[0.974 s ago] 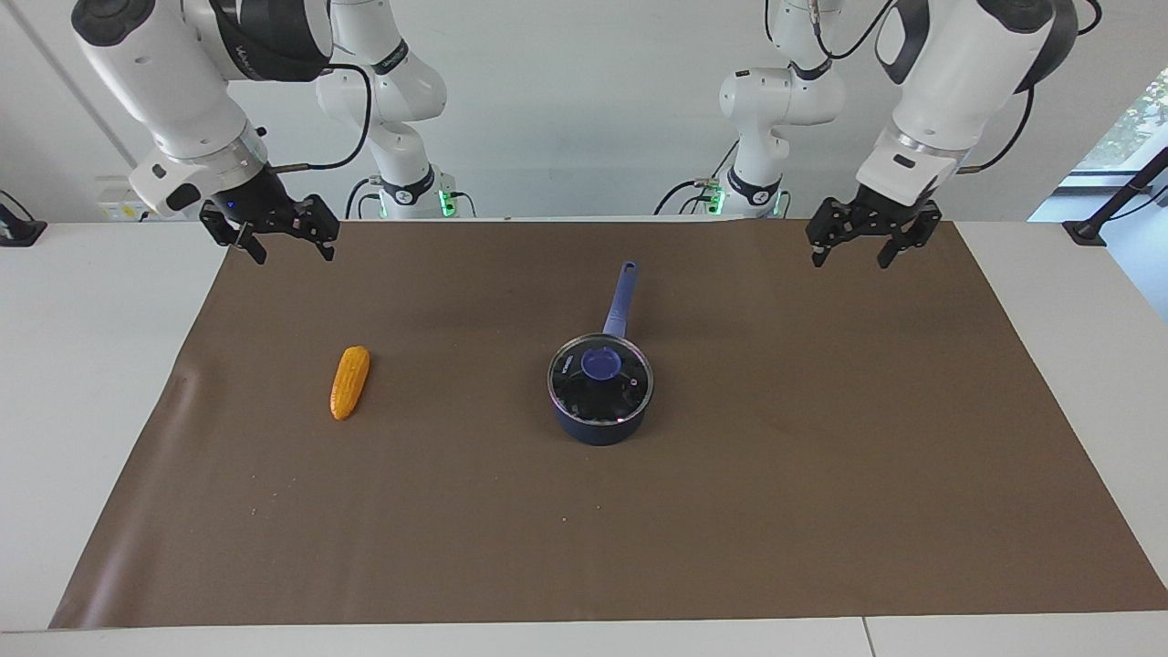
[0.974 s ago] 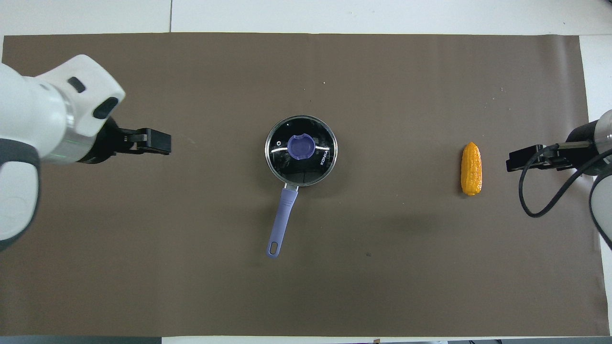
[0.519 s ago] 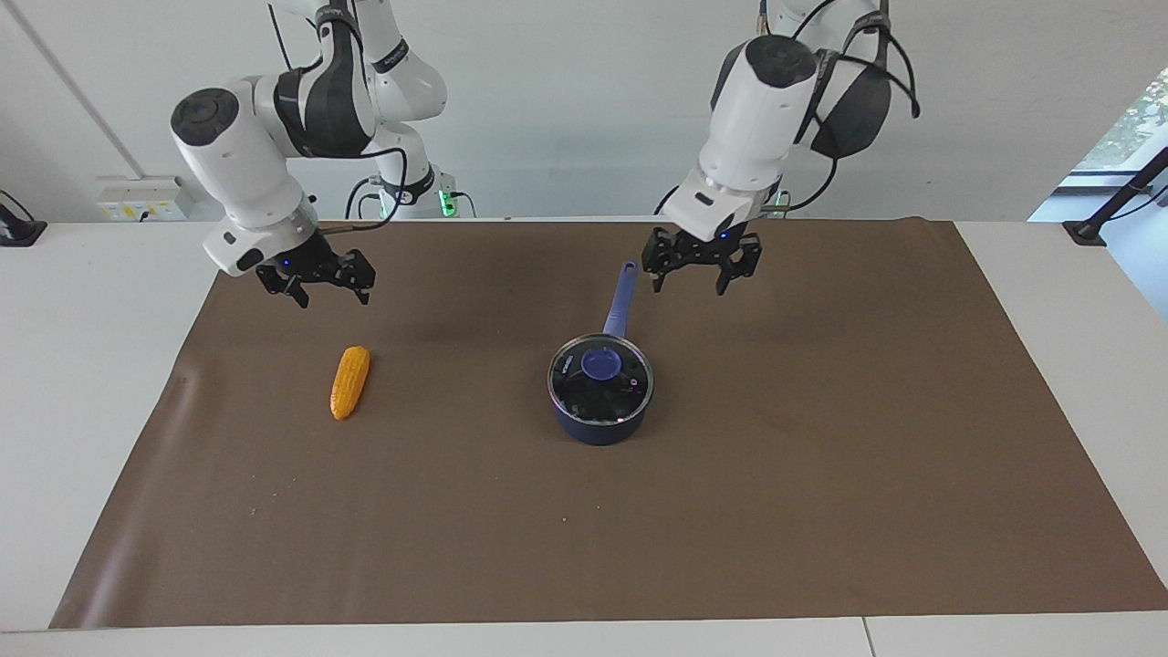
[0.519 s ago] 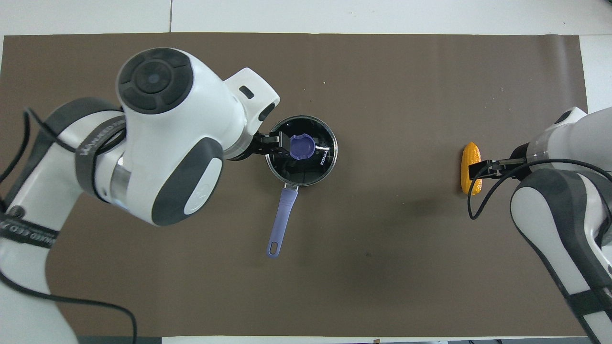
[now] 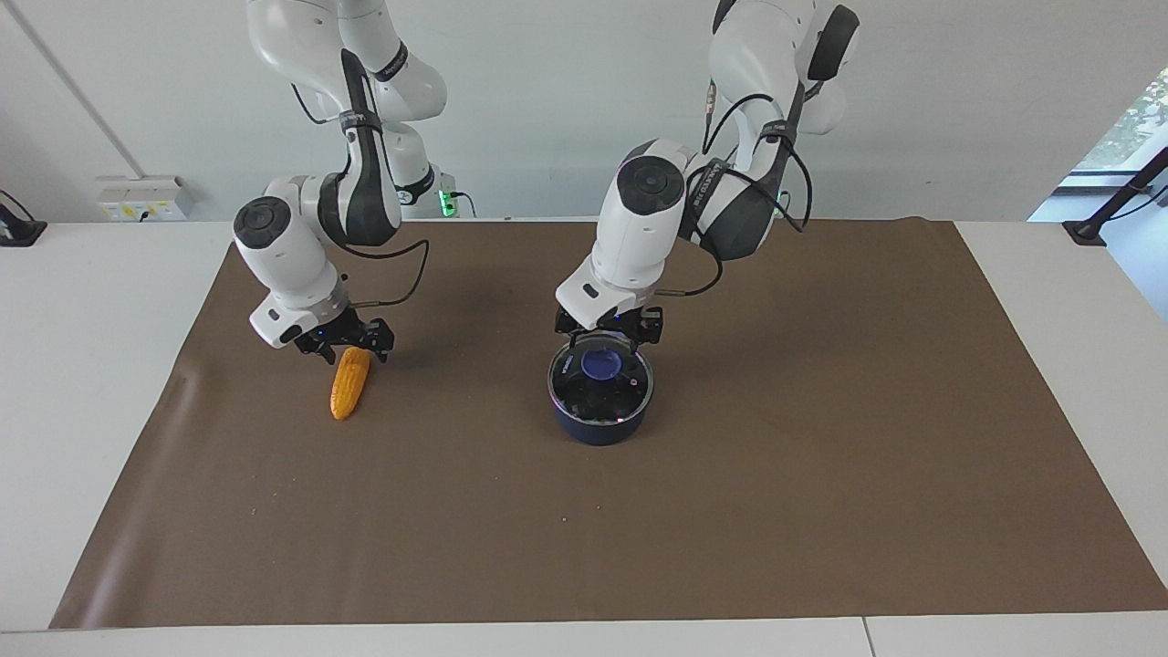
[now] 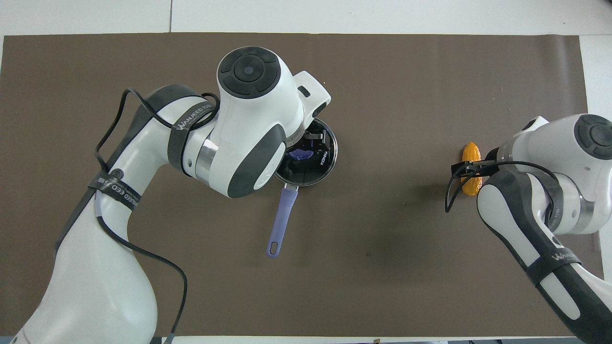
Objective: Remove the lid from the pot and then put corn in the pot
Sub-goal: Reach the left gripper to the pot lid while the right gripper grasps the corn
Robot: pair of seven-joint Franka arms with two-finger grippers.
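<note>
Covering pot (image 5: 598, 424): lid (image 5: 620, 394), corn (image 5: 349, 381) outside.

Facing view: high camera across the table, looking toward both arm bases and the wall; takes in the whole brown mat (image 5: 730, 511).
Overhead view: high above the robots' end, looking steeply down and forward; arms enter from the bottom.
Closeness: both distant; overhead slightly tighter.
Shared: mat, pot (image 5: 599, 394) (image 6: 319, 168), corn (image 5: 349, 383) (image 6: 470, 154), turned half round.
</note>
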